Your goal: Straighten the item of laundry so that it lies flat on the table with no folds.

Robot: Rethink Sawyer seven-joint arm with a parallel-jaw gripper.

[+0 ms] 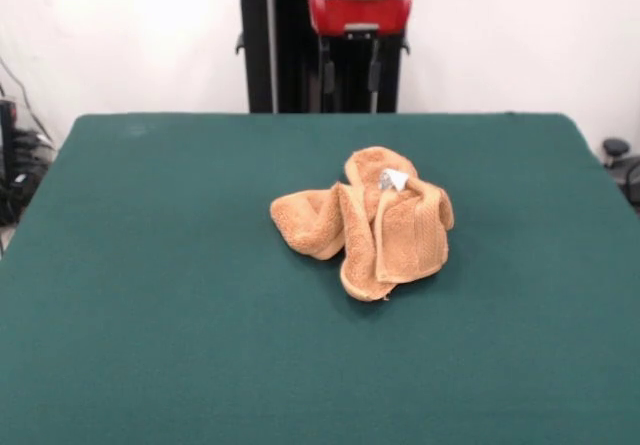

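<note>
While my gripper stays in view, fingers open: crumpled orange-tan terry towel (365,222) bunched on dark green felt table (150,295). Risk: pinching several layers, dragging whole heap.

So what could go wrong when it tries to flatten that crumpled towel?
The towel sits bunched in several overlapping folds, so a pinch could catch two layers at once and only drag the lump across the table. Its white tag pokes up on top; grabbing there might lift the whole bundle without opening it. The gripper is drawn back, so its approach is still open.
</note>
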